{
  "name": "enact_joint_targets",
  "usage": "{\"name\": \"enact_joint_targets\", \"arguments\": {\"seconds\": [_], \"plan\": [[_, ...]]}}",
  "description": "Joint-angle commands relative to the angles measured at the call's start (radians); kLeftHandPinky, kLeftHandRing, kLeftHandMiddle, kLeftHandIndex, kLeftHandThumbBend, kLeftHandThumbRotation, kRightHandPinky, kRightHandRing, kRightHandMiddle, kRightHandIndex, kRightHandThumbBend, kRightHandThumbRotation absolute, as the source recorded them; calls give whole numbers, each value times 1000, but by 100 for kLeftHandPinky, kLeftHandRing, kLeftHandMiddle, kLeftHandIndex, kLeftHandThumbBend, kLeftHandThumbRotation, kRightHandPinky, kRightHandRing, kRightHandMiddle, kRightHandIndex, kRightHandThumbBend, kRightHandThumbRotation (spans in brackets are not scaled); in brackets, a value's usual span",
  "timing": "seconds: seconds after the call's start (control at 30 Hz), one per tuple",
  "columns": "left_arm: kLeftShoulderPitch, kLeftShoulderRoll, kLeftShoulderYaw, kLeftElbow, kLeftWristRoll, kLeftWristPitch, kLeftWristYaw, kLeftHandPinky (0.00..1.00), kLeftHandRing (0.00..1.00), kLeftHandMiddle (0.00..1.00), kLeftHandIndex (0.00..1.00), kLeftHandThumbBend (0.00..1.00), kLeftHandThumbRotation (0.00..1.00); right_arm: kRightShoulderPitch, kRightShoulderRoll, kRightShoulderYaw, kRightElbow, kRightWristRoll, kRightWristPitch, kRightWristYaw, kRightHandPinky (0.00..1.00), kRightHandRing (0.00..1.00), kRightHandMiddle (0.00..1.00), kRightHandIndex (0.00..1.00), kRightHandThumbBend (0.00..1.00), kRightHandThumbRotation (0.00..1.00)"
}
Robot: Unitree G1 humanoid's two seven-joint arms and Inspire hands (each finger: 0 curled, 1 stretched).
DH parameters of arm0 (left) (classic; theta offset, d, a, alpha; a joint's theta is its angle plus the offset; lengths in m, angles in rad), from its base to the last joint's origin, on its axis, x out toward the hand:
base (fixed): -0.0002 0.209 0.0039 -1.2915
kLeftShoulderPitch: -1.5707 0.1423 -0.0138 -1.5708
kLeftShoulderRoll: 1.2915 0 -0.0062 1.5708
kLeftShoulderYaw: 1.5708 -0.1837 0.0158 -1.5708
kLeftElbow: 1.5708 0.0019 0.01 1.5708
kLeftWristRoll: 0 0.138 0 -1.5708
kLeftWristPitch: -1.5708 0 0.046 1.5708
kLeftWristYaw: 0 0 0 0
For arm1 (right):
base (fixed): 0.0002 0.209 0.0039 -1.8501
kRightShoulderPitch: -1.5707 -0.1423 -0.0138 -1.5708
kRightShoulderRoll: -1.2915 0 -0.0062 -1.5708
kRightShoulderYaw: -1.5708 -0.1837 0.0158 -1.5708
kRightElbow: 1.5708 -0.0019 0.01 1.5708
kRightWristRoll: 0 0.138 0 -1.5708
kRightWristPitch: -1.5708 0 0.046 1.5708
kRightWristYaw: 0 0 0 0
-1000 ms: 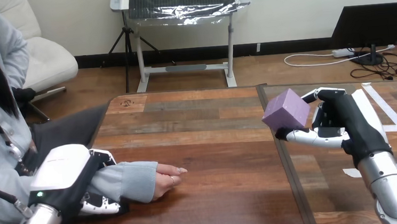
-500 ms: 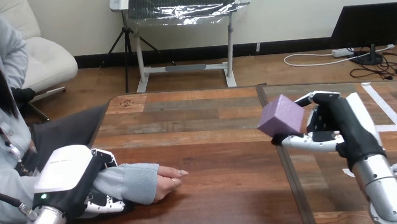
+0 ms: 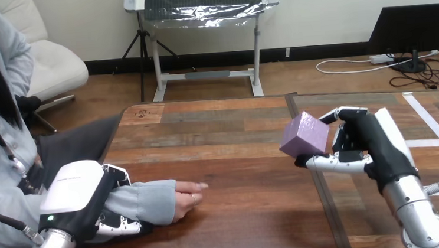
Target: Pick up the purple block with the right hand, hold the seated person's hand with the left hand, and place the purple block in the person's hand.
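Observation:
The purple block (image 3: 304,134) hangs above the table's middle right, pinched between the thumb and fingers of my right hand (image 3: 365,142). At the left, the person's hand (image 3: 186,199) rests on the wooden table (image 3: 229,129), knuckles up, fingers pointing right. My left hand (image 3: 84,200) sits over the person's grey-sleeved forearm, with its fingers (image 3: 119,228) curled round the underside of the sleeve near the wrist. A gap of about a hand's length separates the block from the person's hand.
A seam (image 3: 313,182) runs front to back between two tabletop sections under the block. White tape strips (image 3: 437,136) mark the table at the right. The person sits at the left edge.
My right hand has carried the purple block leftward and slightly lower, toward the person's hand. My left hand has shifted a little along the forearm; the person's hand stays put.

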Motion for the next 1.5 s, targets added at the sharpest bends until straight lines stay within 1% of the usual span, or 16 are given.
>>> {"name": "enact_joint_targets", "arguments": {"seconds": [0.0,0.27,0.67,0.8,0.9,1.1,1.2,1.47], "plan": [[-68,-20,2,-39,-30,-36,28,18,23,29,30,85,41,-94,15,6,24,-2,-46,2,4,8,13,16,32,2],[-72,-23,-1,-60,-28,-38,39,17,21,27,28,85,42,-120,24,19,76,-21,-64,0,4,8,13,16,32,2],[-79,-28,3,-101,-32,-36,32,17,21,27,29,84,41,-162,47,40,138,-37,-57,-3,4,8,13,16,32,5],[-83,-28,4,-116,-30,-33,30,17,21,27,29,84,41,-174,52,45,162,-42,-68,-2,4,8,13,16,33,5],[-85,-30,6,-125,-32,-26,23,16,21,27,29,84,41,-184,53,52,179,-52,-75,-4,4,9,13,16,33,4],[-94,-34,9,-134,-38,-27,12,16,21,27,29,84,42,-208,61,61,220,-54,-93,7,4,9,14,17,32,4],[-95,-37,14,-152,-47,-17,-9,16,21,27,29,84,42,-222,67,71,242,-66,-98,-4,4,9,14,17,33,4],[-102,-43,18,-174,-55,-8,-34,15,20,26,28,85,42,-247,86,86,279,-76,-94,-13,5,9,14,16,33,9]]}}
